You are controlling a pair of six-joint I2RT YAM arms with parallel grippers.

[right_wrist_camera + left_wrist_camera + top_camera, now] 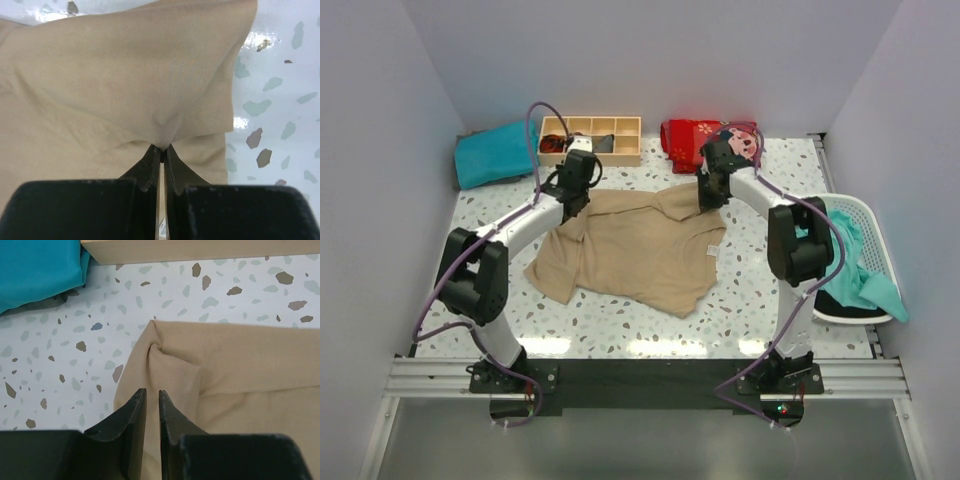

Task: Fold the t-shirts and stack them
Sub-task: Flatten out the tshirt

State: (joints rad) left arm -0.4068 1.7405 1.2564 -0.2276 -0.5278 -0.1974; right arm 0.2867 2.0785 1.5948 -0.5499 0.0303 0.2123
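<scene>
Cloth is caught at one place on the tan t-shirt (640, 250), which lies mostly flat but a little crooked in the middle of the speckled table (750, 290). The left gripper (151, 391) stands at the far left corner of the shirt, just before the wooden tray (590, 140). Its jaws are narrow, with only a thin gap, and tan fabric shows below this empty gap. The cloth also wrinkles toward the tips, but I judge that the gripper hovers above it and holds nothing yet. The right gripper (163, 146) is at the far right part of the shirt. Its jaws are pressed together on a small peak of fabric, and the folds run to the tips like a little tent.

Only the right grip sits on the far edge, and the grippers are well apart from each other. I think this is chosen so that the edge can be held at two points and pulled level toward the near side, to make a first fold or to straighten the shirt.

One teal t-shirt (495, 152) lies folded on a dark one in the far left corner, and another teal t-shirt (855, 265) hangs over the white basket (868, 215) at the right. A red cloth (695, 135) lies beside the tray. A stack is begun at the far left, so the task seems under way.
</scene>
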